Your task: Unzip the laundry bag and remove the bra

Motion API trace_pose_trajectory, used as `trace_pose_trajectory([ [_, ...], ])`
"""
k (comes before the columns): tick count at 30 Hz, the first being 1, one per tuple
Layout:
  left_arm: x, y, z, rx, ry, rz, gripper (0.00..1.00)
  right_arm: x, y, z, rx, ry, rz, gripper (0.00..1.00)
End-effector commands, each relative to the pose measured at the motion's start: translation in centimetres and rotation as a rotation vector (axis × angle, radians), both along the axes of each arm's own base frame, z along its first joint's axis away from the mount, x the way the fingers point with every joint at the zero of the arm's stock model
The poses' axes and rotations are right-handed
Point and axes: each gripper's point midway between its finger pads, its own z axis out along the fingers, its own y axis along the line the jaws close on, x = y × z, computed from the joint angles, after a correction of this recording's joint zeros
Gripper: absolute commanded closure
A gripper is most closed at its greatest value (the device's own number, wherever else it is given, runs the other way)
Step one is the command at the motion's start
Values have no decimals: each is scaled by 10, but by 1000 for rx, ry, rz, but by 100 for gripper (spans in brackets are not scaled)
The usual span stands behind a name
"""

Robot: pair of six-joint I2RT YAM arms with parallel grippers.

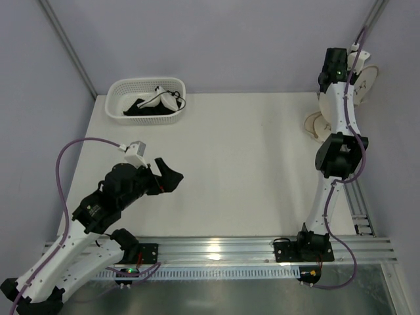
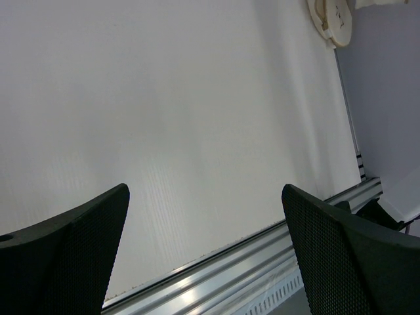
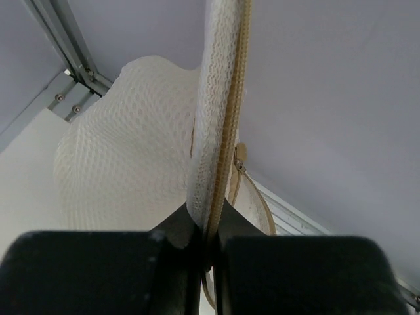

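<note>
The laundry bag (image 1: 363,80), a cream-white mesh pouch, hangs open at the far right edge of the table. Its lower half (image 1: 317,125) rests on the table top. My right gripper (image 3: 207,226) is shut on the bag's zip-edged rim (image 3: 220,98), and the mesh (image 3: 125,164) bulges to its left. In the top view the right gripper (image 1: 351,65) is raised beside the wall. The bra (image 1: 167,98), white with a thin dark strap, lies in the basket on black cloth. My left gripper (image 1: 164,177) hovers open and empty over the near left of the table, far from the bag (image 2: 331,20).
A white lattice basket (image 1: 118,98) stands at the far left corner, holding black garments (image 1: 141,108). An aluminium rail (image 1: 216,248) runs along the near edge between the arm bases. Grey walls close in the back and both sides.
</note>
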Motion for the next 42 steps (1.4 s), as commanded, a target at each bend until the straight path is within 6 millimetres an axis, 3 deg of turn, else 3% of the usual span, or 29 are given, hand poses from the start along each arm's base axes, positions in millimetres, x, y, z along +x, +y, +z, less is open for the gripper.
trace_pose_trajectory([
  [1,7,-2,19,-23,-60,3,0,28,-8,-12,-40,26,36,96],
  [2,7,-2,18,-21,-56,6,1,36,-6,-17,-37,44,73,95],
  [3,7,-2,17,-21,-56,10,1,41,-5,-29,-21,64,98,86],
  [4,8,-1,17,-21,-56,15,1,44,-3,-46,-7,97,114,41],
  [6,8,-1,16,-22,-52,18,1,45,3,-55,37,91,127,1],
  [9,8,-3,15,-31,-46,14,0,47,24,-53,117,39,209,0],
  [10,8,-4,16,-37,-47,14,1,50,34,-8,104,-90,262,0],
  [11,8,-5,16,-43,-47,10,1,45,52,-23,122,-66,320,1],
  [12,9,-7,17,-51,-52,6,1,47,73,-11,138,-97,419,1],
  [13,8,-7,18,-60,-57,4,1,42,89,37,115,-217,490,1],
  [14,8,-8,19,-67,-62,2,0,36,117,26,139,-198,568,1],
  [16,9,-9,18,-78,-69,4,1,26,152,41,166,-225,697,1],
  [17,9,-10,18,-80,-66,0,0,11,186,54,175,-238,772,0],
  [20,7,-10,18,-83,-67,-6,1,-24,236,63,225,-232,909,1],
  [21,7,-10,17,-86,-65,-8,0,-36,264,63,246,-226,975,0],
  [22,6,-10,18,-88,-68,-8,1,-49,281,61,274,-212,1021,1],
  [23,5,-8,20,-91,-78,-8,1,-64,294,43,307,-172,1052,1],
  [24,4,-7,20,-94,-82,-5,1,-86,316,57,319,-196,1123,1],
  [25,3,-6,20,-95,-85,-5,1,-101,328,53,337,-185,1158,1],
  [26,2,-4,20,-95,-89,-1,1,-120,341,31,397,-143,1193,0],
  [27,0,-2,23,-101,-102,2,0,-136,354,28,432,-144,1248,1],
  [28,-1,0,22,-100,-104,7,1,-161,370,41,454,-184,1324,1],
  [29,-2,1,20,-97,-103,6,1,-180,378,19,518,-146,1337,1],
  [30,-3,3,22,-99,-111,8,1,-195,385,16,542,-151,1366,0],
  [31,-4,4,22,-97,-112,10,1,-217,395,29,560,-201,1424,1],
  [32,-5,5,22,-97,-110,7,1,-232,397,9,589,-168,1433,1],
  [34,-8,5,20,-95,-105,2,1,-262,405,9,651,-196,1482,0],
  [38,-11,7,20,-98,-102,0,1,-299,414,12,716,-227,1570,0],
  [42,-12,10,19,-100,-103,15,0,-319,421,19,776,-280,1633,1],
])
